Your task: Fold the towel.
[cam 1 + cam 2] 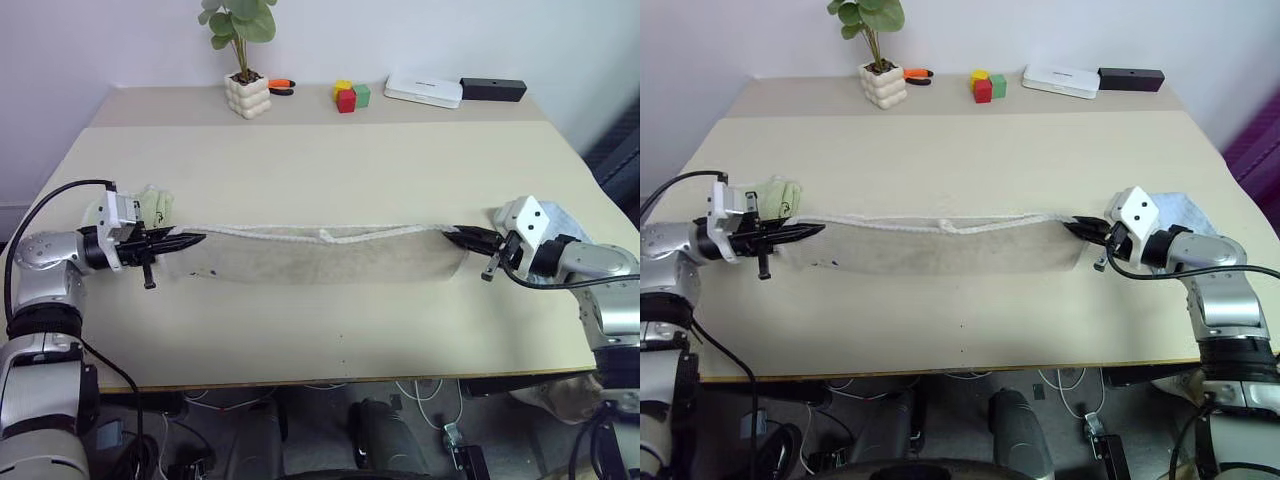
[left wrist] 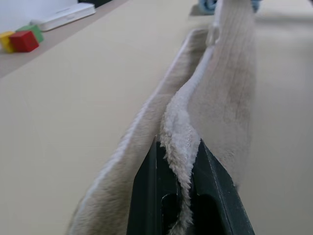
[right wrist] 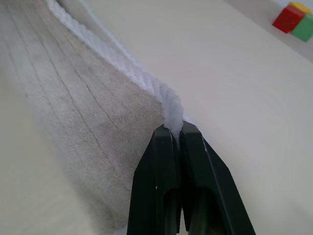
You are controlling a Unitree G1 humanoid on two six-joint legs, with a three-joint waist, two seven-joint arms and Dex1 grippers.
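The beige towel (image 1: pixel 310 258) hangs stretched between my two grippers above the table, its white corded edge uppermost and its lower part draping onto the tabletop. My left gripper (image 1: pixel 196 239) is shut on the towel's left end; in the left wrist view the cloth (image 2: pixel 215 98) is pinched between the black fingers (image 2: pixel 146 196). At the towel's right end my right gripper (image 1: pixel 452 233) is shut on the corner, the white cord (image 3: pixel 168 105) clamped at the fingertips (image 3: pixel 193 147). Small dark marks show near the lower left of the towel.
A pale green folded towel (image 1: pixel 152 205) lies behind my left gripper, a light blue one (image 1: pixel 1185 212) behind my right. Along the table's far edge stand a potted plant (image 1: pixel 245 92), coloured blocks (image 1: pixel 350 96), a white box (image 1: pixel 424 90) and a black bar (image 1: pixel 492 89).
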